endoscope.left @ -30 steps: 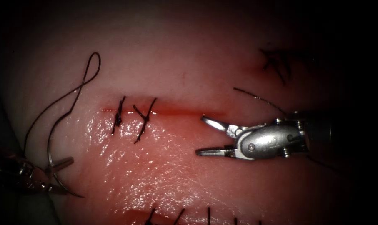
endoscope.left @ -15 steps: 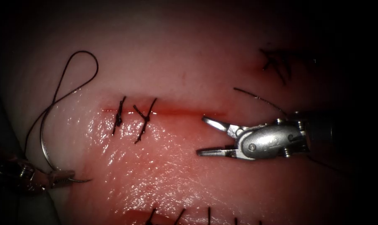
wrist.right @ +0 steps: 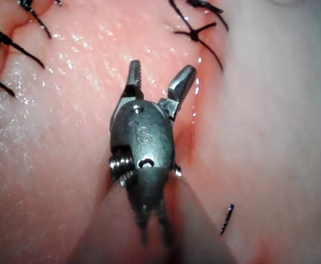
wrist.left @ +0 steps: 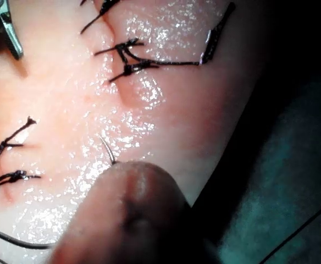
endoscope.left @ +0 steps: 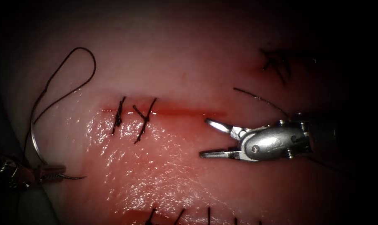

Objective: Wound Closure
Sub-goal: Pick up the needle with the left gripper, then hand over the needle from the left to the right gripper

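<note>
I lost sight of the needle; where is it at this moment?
In the endoscope view the needle is far left of the cut, held near its tip by the left tool, not in the tissue.

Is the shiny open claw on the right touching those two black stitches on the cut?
Apart. In the endoscope view the right tool, jaws open and holding nothing, sits past the stitches with bare tissue between them. The left tool holds the needle far left.

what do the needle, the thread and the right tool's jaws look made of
Needle: thin bright metal, apparently steel, glinting along its curve. Thread: dark matte strand, material unclear. Right tool: polished grey metal, its open jaws toothed in the right wrist view.
</note>
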Controlling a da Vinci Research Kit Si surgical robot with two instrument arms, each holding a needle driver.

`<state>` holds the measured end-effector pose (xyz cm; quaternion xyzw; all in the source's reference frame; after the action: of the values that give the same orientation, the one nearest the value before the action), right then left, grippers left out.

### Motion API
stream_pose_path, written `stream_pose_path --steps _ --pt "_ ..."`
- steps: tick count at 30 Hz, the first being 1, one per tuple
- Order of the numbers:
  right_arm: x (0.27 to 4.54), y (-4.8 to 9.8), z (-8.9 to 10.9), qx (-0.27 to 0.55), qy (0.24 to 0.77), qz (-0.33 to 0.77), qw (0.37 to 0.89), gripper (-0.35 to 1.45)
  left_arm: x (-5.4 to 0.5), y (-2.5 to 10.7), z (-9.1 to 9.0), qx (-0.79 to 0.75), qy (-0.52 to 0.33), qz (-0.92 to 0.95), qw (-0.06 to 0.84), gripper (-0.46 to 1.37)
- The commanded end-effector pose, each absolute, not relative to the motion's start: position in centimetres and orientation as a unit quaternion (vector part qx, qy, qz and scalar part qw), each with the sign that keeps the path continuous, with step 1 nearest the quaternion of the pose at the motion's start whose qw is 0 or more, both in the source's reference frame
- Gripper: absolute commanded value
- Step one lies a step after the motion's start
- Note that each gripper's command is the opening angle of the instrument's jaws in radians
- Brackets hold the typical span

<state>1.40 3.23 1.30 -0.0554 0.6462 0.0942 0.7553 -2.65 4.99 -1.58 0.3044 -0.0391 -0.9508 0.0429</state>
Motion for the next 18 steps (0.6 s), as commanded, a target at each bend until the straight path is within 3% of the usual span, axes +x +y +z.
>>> stream_pose_path --steps 1,8,14,18 --pt "1.39 3.25 1.28 -0.047 0.646 0.099 0.755 1.11 -2.65 5.01 -1.62 0.317 -0.032 -0.947 0.04 -0.35" --pt "1.36 3.37 1.22 0.011 0.648 0.16 0.745 1.09 -2.93 5.17 -1.9 0.385 -0.002 -0.923 0.011 -0.35" --pt "1.35 3.51 1.17 0.088 0.643 0.24 0.722 0.83 -3.21 5.28 -1.96 0.414 -0.001 -0.91 0.021 -0.35" --pt "1.34 3.61 1.13 0.117 0.639 0.269 0.711 0.81 -3.35 5.34 -1.96 0.445 0.001 -0.895 0.022 -0.35"
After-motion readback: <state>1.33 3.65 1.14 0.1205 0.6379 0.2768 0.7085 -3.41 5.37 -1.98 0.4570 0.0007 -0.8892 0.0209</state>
